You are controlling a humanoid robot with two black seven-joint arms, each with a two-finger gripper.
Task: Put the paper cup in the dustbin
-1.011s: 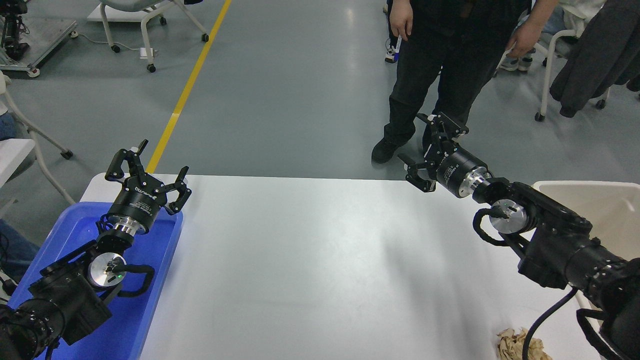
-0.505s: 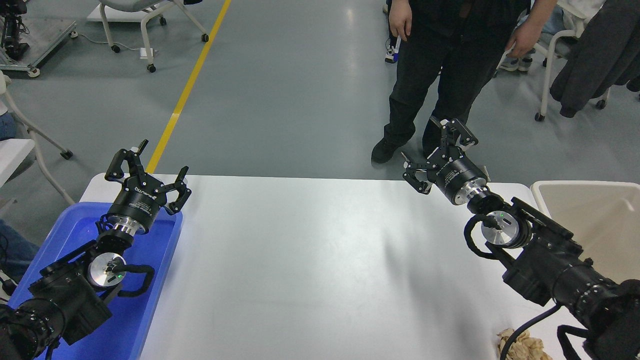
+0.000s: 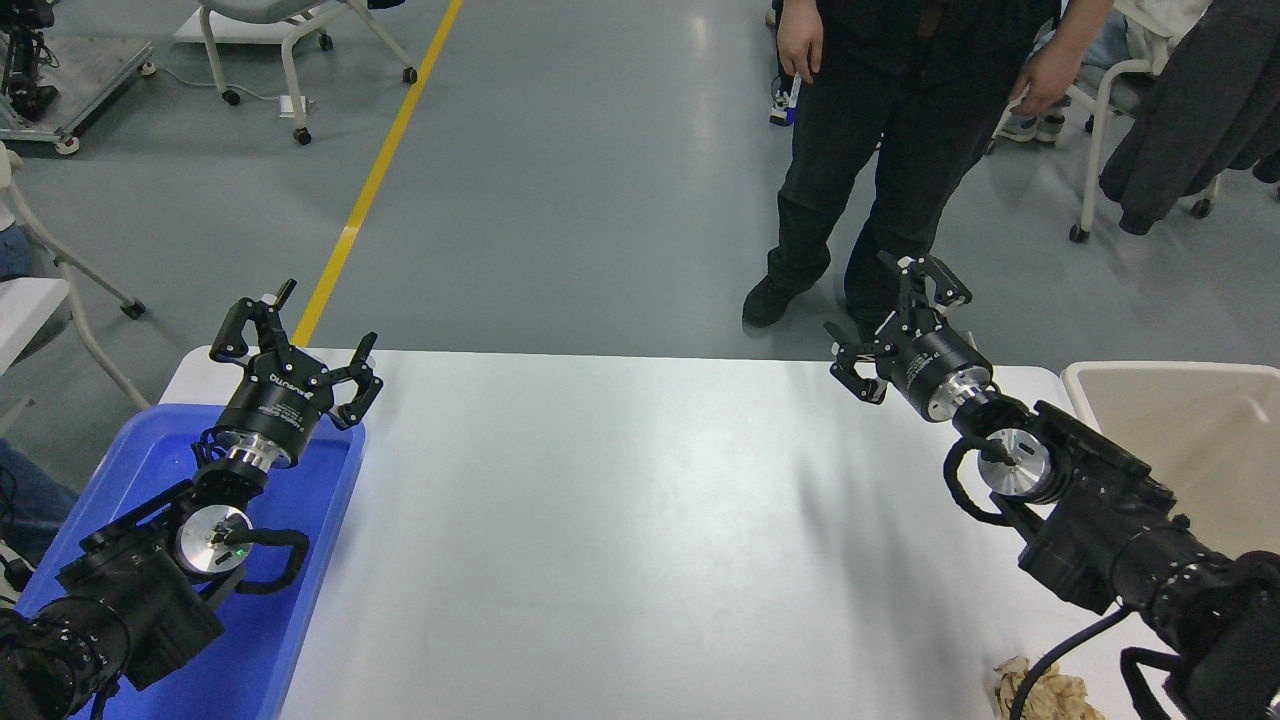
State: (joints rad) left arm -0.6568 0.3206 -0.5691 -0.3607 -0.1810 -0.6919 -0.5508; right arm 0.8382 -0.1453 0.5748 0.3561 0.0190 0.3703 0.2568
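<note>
Flanking one white table, two splayed grippers: left gripper (image 3: 292,335), right gripper (image 3: 897,322).

From my station I see the white table (image 3: 620,520) carrying a blue plastic tray (image 3: 310,590) at its left edge and a crumpled brown paper wad (image 3: 1050,692) lying at its near right corner.

Light: I see bright, even overhead | Glare: soft sheen on white table (image 3: 620,520) | Shadows: faint, diffuse under right arm | Focus: sharp throughout
</note>
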